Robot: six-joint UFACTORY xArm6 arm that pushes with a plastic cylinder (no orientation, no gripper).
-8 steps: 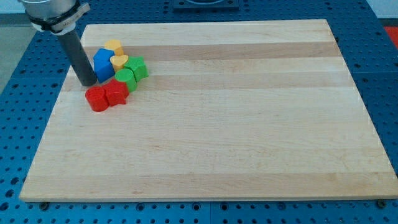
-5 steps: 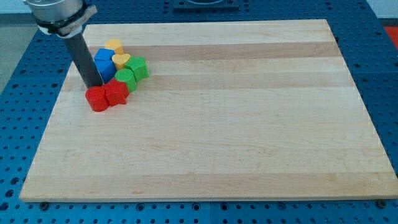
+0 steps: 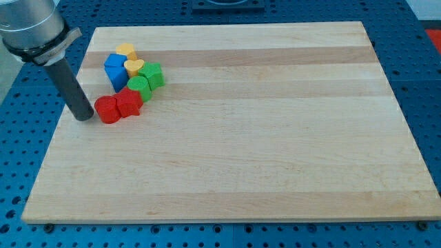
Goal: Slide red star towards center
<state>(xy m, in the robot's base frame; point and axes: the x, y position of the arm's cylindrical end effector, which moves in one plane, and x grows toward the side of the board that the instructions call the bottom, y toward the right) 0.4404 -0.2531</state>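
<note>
Rod tool here, no jaws on it to open or close, just my tip planted on the tabletop. It holds nothing and sits just beside the red cylinder, on the view's left. The red star is right behind that. Can't spot any readable writing.
</note>
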